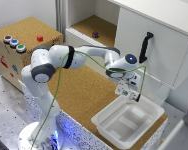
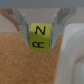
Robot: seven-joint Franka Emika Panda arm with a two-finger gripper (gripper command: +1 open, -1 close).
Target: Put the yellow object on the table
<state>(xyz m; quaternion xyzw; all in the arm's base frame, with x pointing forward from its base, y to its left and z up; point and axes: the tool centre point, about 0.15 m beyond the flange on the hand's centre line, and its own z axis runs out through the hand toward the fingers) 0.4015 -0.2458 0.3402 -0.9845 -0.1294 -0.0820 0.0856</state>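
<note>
The yellow object [image 2: 39, 37] is a small bright yellow block with dark letters on its faces. It sits between the two fingers [image 2: 21, 22] of my gripper [image 2: 41, 28], which is shut on it and holds it in the air. In the exterior view my gripper [image 1: 126, 93] hangs over the brown cork table [image 1: 86, 95], right at the far rim of the white bin [image 1: 126, 122]. The block is too small to make out there. In the wrist view the cork table [image 2: 22, 62] lies below the block, with the bin's rim [image 2: 72, 55] beside it.
A cork-topped wooden box [image 1: 24, 40] with coloured buttons, including a red button [image 1: 40, 38], stands at the exterior view's left. A small dark object [image 1: 95, 34] lies on a cork shelf in the white cabinet, whose door has a black handle [image 1: 145, 46].
</note>
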